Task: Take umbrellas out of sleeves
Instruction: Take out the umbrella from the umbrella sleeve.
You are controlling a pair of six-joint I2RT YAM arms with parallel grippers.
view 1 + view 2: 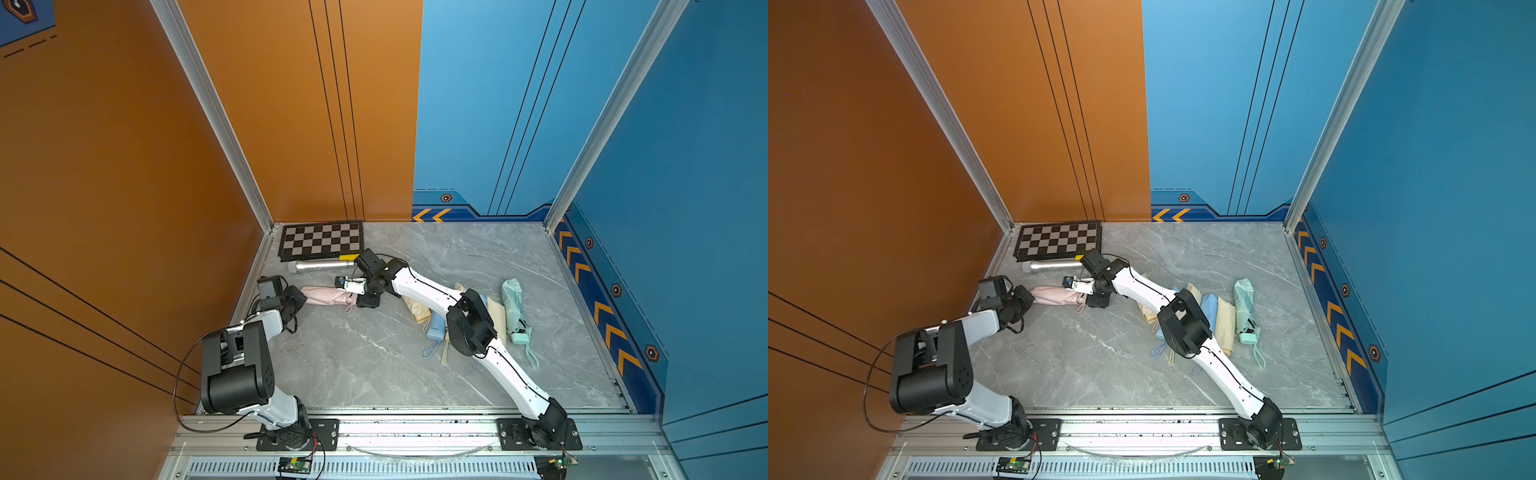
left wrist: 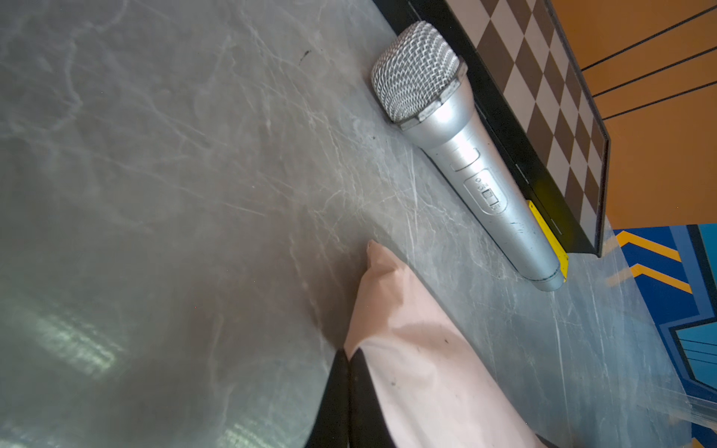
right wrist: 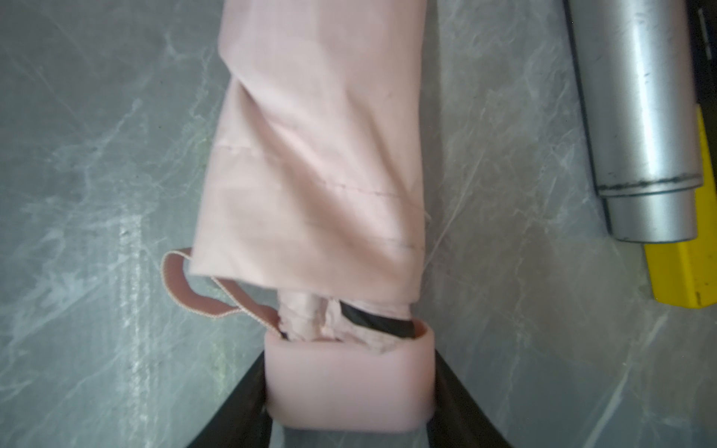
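Note:
A pink sleeve [image 1: 328,296] [image 1: 1057,296] lies on the grey table between my two grippers, with a pink umbrella inside it. My left gripper [image 1: 297,301] [image 2: 347,355] is shut, pinching the sleeve [image 2: 426,368] at its closed end. At the sleeve's [image 3: 318,155] open end the umbrella's pink handle [image 3: 349,388] sticks out, and my right gripper [image 1: 365,300] [image 3: 349,368] is shut on it. Its pink wrist cord [image 3: 186,287] loops out beside the sleeve mouth. In both top views the right gripper hides the handle.
Under the right arm lie a cream bundle [image 1: 415,307], a light blue one [image 1: 436,326] and another cream one [image 1: 496,316]; a mint umbrella [image 1: 513,307] lies beside them. A silver microphone [image 1: 318,266] [image 2: 465,155] rests against a checkerboard [image 1: 320,240] at the back left.

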